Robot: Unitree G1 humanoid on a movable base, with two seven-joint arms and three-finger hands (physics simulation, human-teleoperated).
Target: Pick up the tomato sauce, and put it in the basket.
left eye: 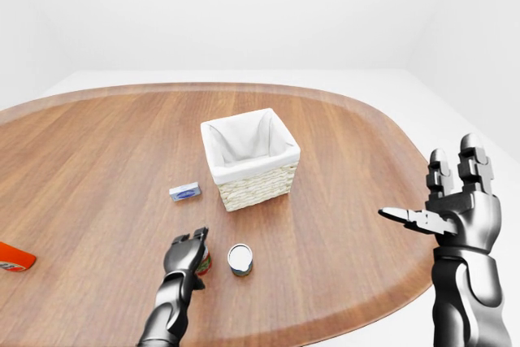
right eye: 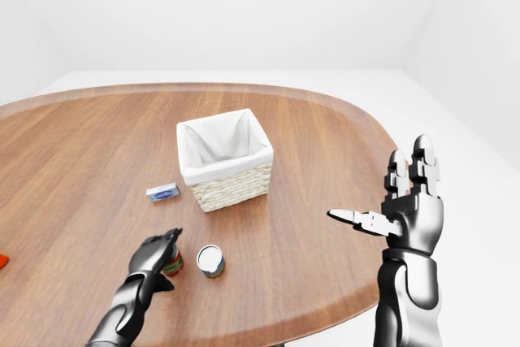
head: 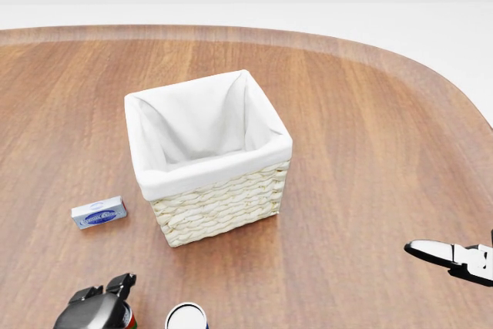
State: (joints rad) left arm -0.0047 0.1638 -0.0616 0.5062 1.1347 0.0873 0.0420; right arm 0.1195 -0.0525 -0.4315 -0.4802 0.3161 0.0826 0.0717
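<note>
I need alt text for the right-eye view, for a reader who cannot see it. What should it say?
The left hand reaches onto a red-labelled can low on a wooden table, beside a white-topped can. Above them stand a cloth-lined basket and a small blue box. The right hand is raised open at the right, holding nothing.

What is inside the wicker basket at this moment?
Only its white cloth lining shows inside the basket; no object is visible there. The near wall covers the nearest part of the bottom.

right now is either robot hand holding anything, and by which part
Left robot hand wraps the side of a red-labelled can, still on the table; right robot hand open, empty.
</note>
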